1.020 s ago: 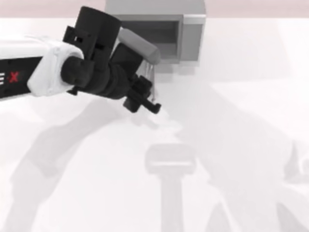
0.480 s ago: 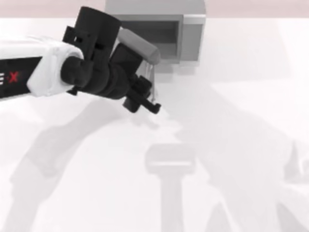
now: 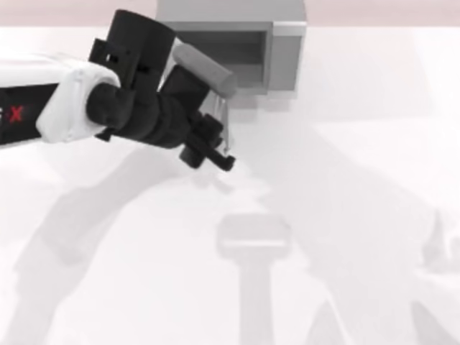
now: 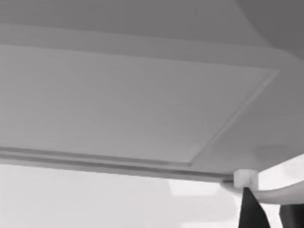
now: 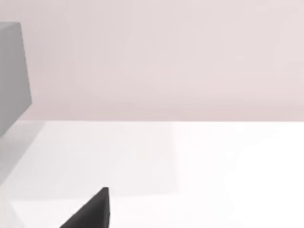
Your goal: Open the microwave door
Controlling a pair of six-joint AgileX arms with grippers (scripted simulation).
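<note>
The table [image 3: 359, 215], white and bare, spreads below and all around my left claw [image 3: 215, 157]; nothing else sits near. Largest thing on it is the microwave [image 3: 237, 14], at the far edge, beyond the claw and slightly toward the top view's right. Its cavity [image 3: 230, 54] shows dark and exposed, and the plain grey control panel [image 3: 286, 61] stands on the side away from me. The microwave door [image 3: 205, 68] is swung well out from the body, its free edge reaching toward the claw, hinge end hidden behind my forearm. In the left wrist view the door [image 4: 118, 104] fills the frame right in front of the claw, window pane and frame edge plain to read. The slim handle [image 3: 223, 118] hangs just past the claw, and in the wrist view its mounting block [image 4: 244, 176] and curved bar sit right at my fingertips [image 4: 251, 213]. Two dark tips flank that bar, so I judge the claw pinched on the handle, though the contact itself is mostly cut off. Step in hand: pulling the door through its arc, and it looks mostly open already. Next move, as I judge it, calls for following the hinge's curve outward, not a straight tug, lest the bar slip free. My right arm is parked off the top view's right; its wrist view shows only table, wall, a corner of the microwave, and one dark fingertip.
</note>
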